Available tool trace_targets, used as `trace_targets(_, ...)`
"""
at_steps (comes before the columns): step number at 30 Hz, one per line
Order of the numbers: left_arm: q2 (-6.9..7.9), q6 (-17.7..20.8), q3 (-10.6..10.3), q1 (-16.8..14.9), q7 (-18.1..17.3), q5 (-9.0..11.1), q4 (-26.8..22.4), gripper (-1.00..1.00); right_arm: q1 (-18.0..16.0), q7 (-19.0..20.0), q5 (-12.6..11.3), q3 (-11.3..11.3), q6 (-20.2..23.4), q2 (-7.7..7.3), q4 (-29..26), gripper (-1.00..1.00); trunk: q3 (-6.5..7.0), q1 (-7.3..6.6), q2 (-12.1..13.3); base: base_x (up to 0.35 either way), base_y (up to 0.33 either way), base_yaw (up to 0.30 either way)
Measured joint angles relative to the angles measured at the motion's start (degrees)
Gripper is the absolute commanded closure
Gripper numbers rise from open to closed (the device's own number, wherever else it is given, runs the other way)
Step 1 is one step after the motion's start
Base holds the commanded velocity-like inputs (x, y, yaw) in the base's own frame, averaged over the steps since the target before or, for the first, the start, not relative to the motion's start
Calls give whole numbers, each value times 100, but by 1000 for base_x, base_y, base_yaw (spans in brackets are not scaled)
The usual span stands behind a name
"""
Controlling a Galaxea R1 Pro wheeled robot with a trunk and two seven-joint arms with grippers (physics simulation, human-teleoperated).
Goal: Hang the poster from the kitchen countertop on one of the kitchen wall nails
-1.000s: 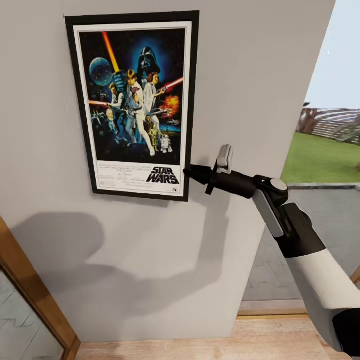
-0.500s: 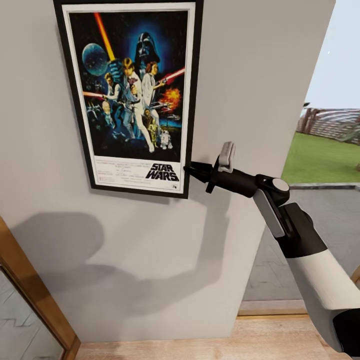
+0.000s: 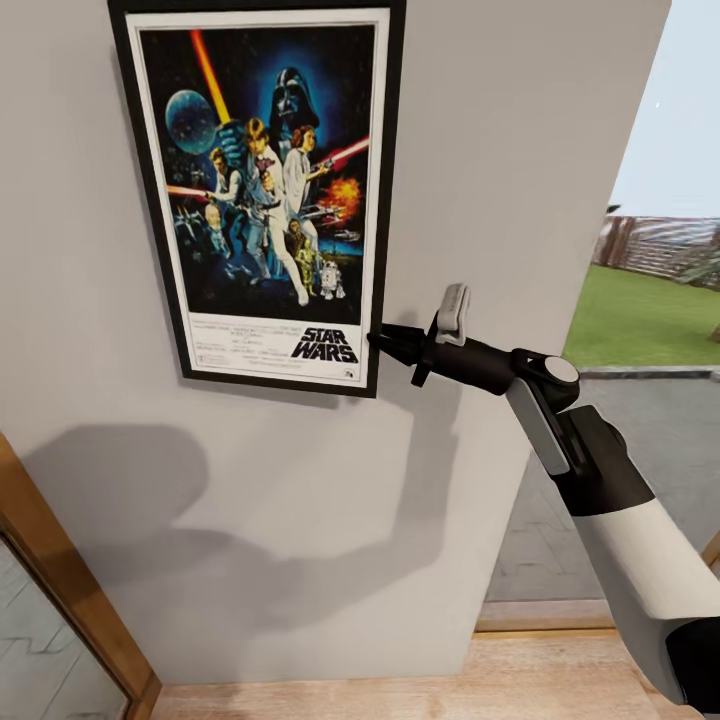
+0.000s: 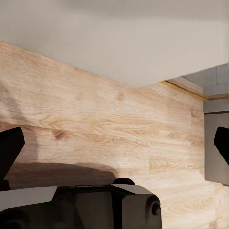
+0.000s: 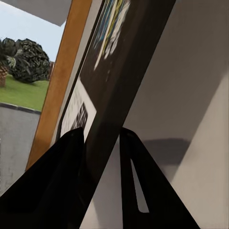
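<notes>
Wood trim point(image 3: 60, 590) runs diagonally across the lower left corner of your head view, against the plain grey wall point(image 3: 300, 520). Your left gripper point(image 4: 114, 148) hangs released over the pale wooden floor point(image 4: 95, 119), its two dark fingertips point(image 4: 9, 148) spread wide at the edges of the left wrist view with nothing between them. Higher on the wall, the poster point(image 3: 265, 190) leans out from the grey surface, its top edge cut off by the frame's upper border and its shadow falling just below. At the poster's lower right edge, your right gripper point(image 3: 385, 342) is clenched on the black frame; the right wrist view shows the frame edge point(image 5: 124, 81) pinched between both dark fingers point(image 5: 62, 181). Further right, an opening gives onto grass point(image 3: 640, 320) and a paved area point(image 3: 650, 420).
</notes>
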Motion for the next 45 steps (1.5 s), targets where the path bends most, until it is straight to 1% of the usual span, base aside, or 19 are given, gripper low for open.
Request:
trace_targets(38, 0, 0, 0, 0, 0, 0, 0, -100, 4, -9, -7, 5, 20, 0, 0, 100, 0, 0, 0, 0, 0, 0)
trace_targets(39, 0, 0, 0, 0, 0, 0, 0, -100, 117, -11, 6, 9, 11, 0, -2, 100, -1, 0, 0, 0, 0, 0)
trace_targets(45, 0, 0, 0, 0, 0, 0, 0, -100, 327, -1, 0, 9, -29, 0, -57, 100, 0, 0, 0, 0, 0, 0)
